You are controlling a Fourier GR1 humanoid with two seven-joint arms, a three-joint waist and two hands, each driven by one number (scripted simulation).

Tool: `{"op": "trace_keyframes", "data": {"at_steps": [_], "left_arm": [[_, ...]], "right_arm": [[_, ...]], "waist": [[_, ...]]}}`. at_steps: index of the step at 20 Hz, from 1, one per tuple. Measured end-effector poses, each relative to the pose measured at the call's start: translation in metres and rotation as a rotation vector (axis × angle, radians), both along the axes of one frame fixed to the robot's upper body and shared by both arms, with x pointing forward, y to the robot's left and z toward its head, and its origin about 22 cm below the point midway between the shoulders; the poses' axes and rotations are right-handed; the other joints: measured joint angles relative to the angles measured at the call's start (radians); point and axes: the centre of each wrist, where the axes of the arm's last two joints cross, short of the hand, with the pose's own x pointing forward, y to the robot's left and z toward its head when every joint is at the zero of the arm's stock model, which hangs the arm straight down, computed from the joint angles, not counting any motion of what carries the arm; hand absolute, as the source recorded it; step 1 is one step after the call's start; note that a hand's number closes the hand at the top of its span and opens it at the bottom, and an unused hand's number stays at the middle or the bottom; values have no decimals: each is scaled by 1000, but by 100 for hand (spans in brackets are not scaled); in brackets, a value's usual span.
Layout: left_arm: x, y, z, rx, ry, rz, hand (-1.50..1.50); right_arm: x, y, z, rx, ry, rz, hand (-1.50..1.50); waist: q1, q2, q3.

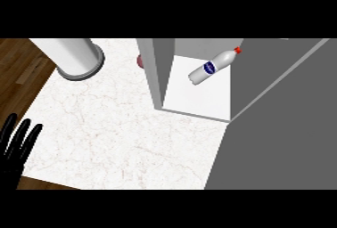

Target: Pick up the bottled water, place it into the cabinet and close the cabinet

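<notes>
Bench [118, 133]: white marbled top, fills most of the head view; wood floor [23, 62] shows past its left edge.

Cabinet [197, 95]: stands at the far right of the bench, interior white. Its door [283, 120], a broad grey panel, swings out toward the lower right and stands wide open.

Pale cylinder [76, 55] with a grey base ring: upper left, well apart from the cabinet. Not needed.

Left hand [16, 142]: lower left edge, fingers straight and up, holding nothing, at rest. Right hand: not in view.

Bottled water [214, 66]: lies tilted on the cabinet floor, red cap toward the back right, blue label up. No hand touches it.

Small reddish thing [139, 60] behind the cabinet's left wall: mostly hidden, cannot identify.

Judgement: pick and place look complete; the step in hand is closing. The next move calls for a hand on the door's outer face, pushing it round toward the cabinet's left wall until flush, without disturbing the bottle.
</notes>
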Motion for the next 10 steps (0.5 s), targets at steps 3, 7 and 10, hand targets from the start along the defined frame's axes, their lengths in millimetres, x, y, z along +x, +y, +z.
{"op": "trace_keyframes", "data": {"at_steps": [3, 7, 10], "left_arm": [[1, 4, 2, 7, -6, -10, -150], [3, 7, 6, 16, -9, -29, -150], [4, 10, 8, 22, -10, -41, -150]], "right_arm": [[4, 0, 2, -18, -17, 28, 150], [12, -2, 6, -68, -66, 91, -150], [18, -1, 10, -101, -104, 134, 150]], "waist": [[15, 3, -2], [43, 4, -4], [58, 3, -6]]}}
